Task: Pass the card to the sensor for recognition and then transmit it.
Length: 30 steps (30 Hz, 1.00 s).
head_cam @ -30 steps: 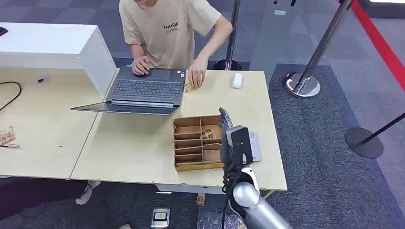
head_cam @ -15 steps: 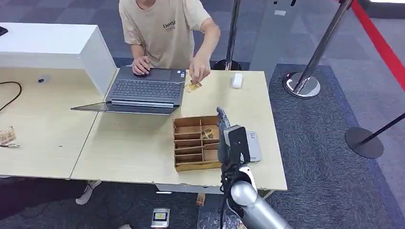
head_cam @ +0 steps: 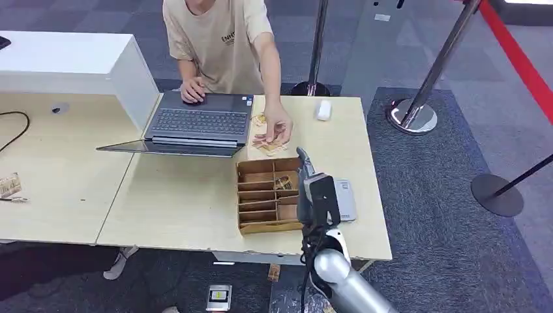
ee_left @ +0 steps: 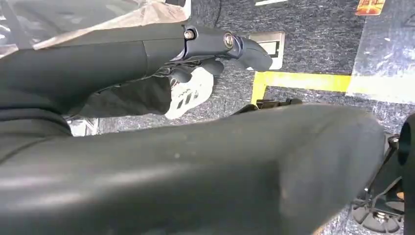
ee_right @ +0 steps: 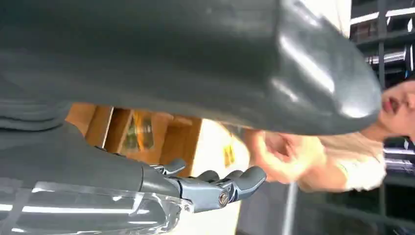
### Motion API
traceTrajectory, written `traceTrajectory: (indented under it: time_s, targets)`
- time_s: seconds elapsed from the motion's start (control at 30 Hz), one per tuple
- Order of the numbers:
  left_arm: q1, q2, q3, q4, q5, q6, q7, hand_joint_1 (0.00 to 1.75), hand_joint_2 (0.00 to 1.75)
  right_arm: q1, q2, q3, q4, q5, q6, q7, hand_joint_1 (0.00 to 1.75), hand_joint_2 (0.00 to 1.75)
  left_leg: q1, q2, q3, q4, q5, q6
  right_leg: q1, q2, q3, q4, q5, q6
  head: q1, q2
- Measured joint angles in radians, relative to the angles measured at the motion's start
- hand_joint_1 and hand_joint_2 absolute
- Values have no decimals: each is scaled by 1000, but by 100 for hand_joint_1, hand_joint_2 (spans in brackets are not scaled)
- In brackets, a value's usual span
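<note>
Card (head_cam: 270,145) lies on the bench (head_cam: 182,202) under a person's hand (head_cam: 278,131), just beyond the wooden divider tray (head_cam: 269,195), while the right robot hand (head_cam: 306,177) hovers empty, fingers spread.

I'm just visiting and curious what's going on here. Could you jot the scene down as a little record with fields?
Table: pale wooden desk
Person: stands behind the desk, one hand on the laptop, the other hand reaching out with a card
Wooden tray: divided into compartments, lies near the robot
Right hand: raised over the tray's edge, holds nothing that I can see
Left hand: hangs low over the floor, holds nothing
White mouse: far side of the desk
</note>
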State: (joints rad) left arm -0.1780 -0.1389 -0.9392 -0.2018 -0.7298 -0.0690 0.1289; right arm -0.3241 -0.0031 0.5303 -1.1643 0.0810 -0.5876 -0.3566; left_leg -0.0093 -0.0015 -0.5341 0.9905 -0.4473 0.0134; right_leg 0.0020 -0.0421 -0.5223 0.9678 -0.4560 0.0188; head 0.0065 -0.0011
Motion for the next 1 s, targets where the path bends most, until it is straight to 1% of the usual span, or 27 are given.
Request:
traceTrajectory:
  time_s: [0.03, 0.07, 0.1, 0.13, 0.17, 0.2, 0.23, 0.3, 0.37, 0.47, 0.53, 0.63, 0.8, 1.0]
  targets:
    - [0, 0, 0, 0, 0, 0, 3, 0, 0, 2, 2, 1, 0, 72, -42, 25, 0, 175, 0, 0, 0, 0, 0, 0, 0, 0, 0, 0, 0, 0, 0, 0]
    - [1, 0, 0, 0, 0, 0, 11, 0, 0, 11, 9, -8, 0, 208, -82, 61, 0, 175, 0, 0, 0, 0, 0, 0, 0, 0, 0, 0, 0, 0, 0, 0]
    - [2, 0, 0, 0, 0, 0, 18, 0, 0, 23, 20, -26, -1, 363, -99, 85, 0, 175, 0, 0, 0, 0, 0, 0, 0, 0, 0, 0, 0, 0, 0, 0]
    - [4, 0, 0, 0, 0, 0, 27, 0, 0, 35, 32, -47, -6, 564, -104, 107, 0, 175, 0, 0, 0, 0, 0, 0, 0, 0, 0, 0, 0, 0, -1, 0]
    - [4, 0, 0, 0, -4, 0, 35, 0, 0, 51, 44, -67, -16, 741, -106, 115, 0, 175, 0, 0, 0, 0, 0, 0, 0, 0, -1, 0, 0, 0, 0, 0]
    - [4, -1, 0, 0, -7, 0, 41, 0, 0, 65, 59, -90, -30, 888, -107, 116, 0, 175, 0, 1, 0, 0, 0, 0, 0, 0, -1, 0, 0, 0, 0, 0]
    - [4, -1, 0, 0, -11, -2, 46, 0, 0, 76, 72, -112, -43, 996, -109, 114, 0, 175, 0, 1, 0, 0, 0, 0, 0, 0, -1, 0, 0, 0, 0, 0]
    - [4, -3, 0, 0, -16, -10, 53, 0, 0, 98, 95, -154, -70, 1121, -110, 104, 0, 175, 0, 1, 0, 0, 0, 0, 0, 0, -1, 0, 0, 0, 0, 0]
    - [3, -7, 0, 0, -22, -17, 59, 0, 0, 117, 117, -192, -98, 1194, -110, 85, 0, 175, 0, 1, 0, 0, 0, 0, 0, 0, -1, 0, 0, 0, 0, 0]
    - [0, -11, 0, 0, -27, -22, 66, 0, 0, 136, 138, -231, -131, 1235, -110, 64, 0, 175, 0, 2, 0, 0, 0, 0, 0, 0, 0, 0, 0, 0, 0, 0]
    - [-1, -13, 0, 0, -31, -27, 70, 0, 0, 142, 142, -245, -148, 1253, -109, 64, 0, 175, 0, 2, 0, 0, 0, 0, 0, 0, 0, 0, 0, 0, 0, 0]
    - [-1, -16, 0, 0, -34, -30, 70, 0, 0, 148, 141, -253, -154, 1264, -109, 80, 0, 175, 0, 2, 0, 0, 0, 0, 0, 0, 0, 0, 0, 0, 0, 0]
    - [-3, -18, 0, 0, -44, -38, 75, 0, 0, 150, 139, -255, -158, 1293, -109, 129, 0, 175, 0, 2, 0, 0, 0, 0, 0, 0, 0, 0, 0, 0, 0, 0]
    - [-11, -28, -1, 0, -52, -46, 93, 0, 0, 150, 133, -255, -156, 1306, -109, 160, 0, 175, 0, 2, 0, 0, 0, 0, 0, 0, -1, 0, 0, 0, 0, 0]
